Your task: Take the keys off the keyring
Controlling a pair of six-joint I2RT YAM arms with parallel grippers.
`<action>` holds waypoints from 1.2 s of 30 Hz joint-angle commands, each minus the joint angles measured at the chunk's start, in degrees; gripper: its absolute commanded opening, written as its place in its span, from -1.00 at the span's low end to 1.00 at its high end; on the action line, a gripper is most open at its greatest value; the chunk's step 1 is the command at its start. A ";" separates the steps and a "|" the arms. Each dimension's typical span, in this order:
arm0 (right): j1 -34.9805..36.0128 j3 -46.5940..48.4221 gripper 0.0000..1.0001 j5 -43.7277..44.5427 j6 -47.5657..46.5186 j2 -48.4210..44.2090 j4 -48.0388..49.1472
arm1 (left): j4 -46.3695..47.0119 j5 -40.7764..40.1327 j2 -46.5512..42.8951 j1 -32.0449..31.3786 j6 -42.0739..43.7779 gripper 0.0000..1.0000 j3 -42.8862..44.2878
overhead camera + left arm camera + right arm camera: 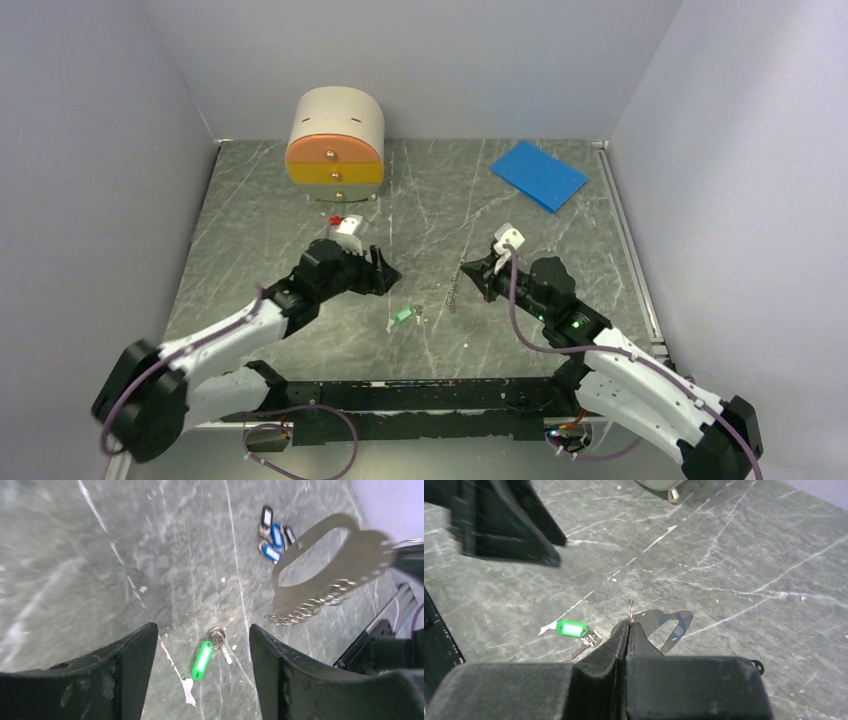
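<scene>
The keys, a bright green tag (202,660) with a small silvery key (221,645), lie flat on the table, apart from the keyring; they also show in the top view (403,314) and the right wrist view (570,628). My left gripper (201,628) is open and empty, hovering above the green tag, which shows between its fingers. My right gripper (629,625) is shut on the keyring (670,622), a flat grey metal loop with several thin rings (325,565), and holds it above the table (455,291) to the right of the keys.
Small blue and black tags (272,532) lie together on the table beyond the keyring. A white mark in the tabletop lies beside the green tag. A round drawer box (335,140) stands at the back left, and a blue sheet (538,174) lies at the back right.
</scene>
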 commanded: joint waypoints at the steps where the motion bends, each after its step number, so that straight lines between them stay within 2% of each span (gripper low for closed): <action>1: -0.03 6.46 -1.00 4.98 0.74 7.39 3.68 | -15.82 -11.29 -13.10 0.71 -1.41 0.50 2.59; 5: -0.13 10.34 -1.00 7.31 0.04 16.75 6.95 | -30.83 -19.19 -22.49 0.87 -1.24 0.70 8.69; 13: -1.21 18.62 -1.00 9.44 0.42 37.39 12.94 | -51.07 -26.90 -29.64 0.95 6.28 0.80 24.64; 16: -1.82 22.32 -0.99 8.53 0.65 44.15 13.19 | -52.10 -30.90 -31.62 0.88 10.56 0.81 24.82; 20: -2.08 26.36 -0.88 5.60 1.53 50.17 12.63 | -48.31 -34.15 -36.06 0.94 13.02 0.81 18.90; 28: -2.20 24.15 0.04 4.02 4.32 48.18 13.38 | -49.83 -33.46 -38.57 1.40 13.09 0.82 18.69; 33: -2.78 21.54 0.24 6.91 4.81 39.89 10.65 | -49.59 -34.32 -39.63 1.40 12.98 0.83 18.82; 36: -3.28 19.04 0.50 13.43 4.67 31.87 7.01 | -48.78 -35.76 -41.33 1.40 12.59 0.83 18.65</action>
